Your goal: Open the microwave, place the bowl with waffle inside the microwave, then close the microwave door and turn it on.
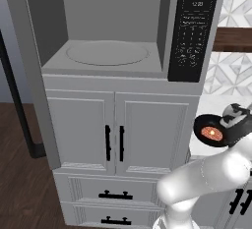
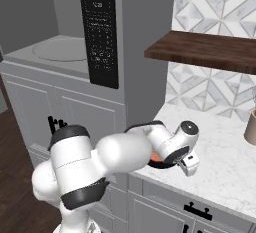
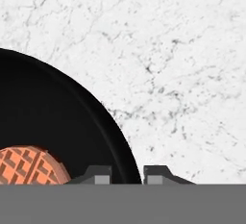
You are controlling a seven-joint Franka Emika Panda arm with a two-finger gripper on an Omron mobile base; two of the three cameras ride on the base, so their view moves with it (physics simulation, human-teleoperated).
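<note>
Left base view: the large grey built-in microwave [image 1: 110, 31] stands open above and to the left of the tool [image 1: 231, 120], its turntable bare, ready to receive the load. The small glossy black bowl with its orange-brown waffle [image 1: 211, 130] sits with its rim between the tool's tips.

Right base view: the tool [image 2: 186, 163] reaches down over the white marble countertop [image 2: 220, 147], the bowl largely behind the arm.

Hand view: the tool [image 3: 124, 175] straddles the bowl's rim, one tip inside, one outside (a rim pinch, I judge), narrowed onto it; lift not yet evident.
</note>
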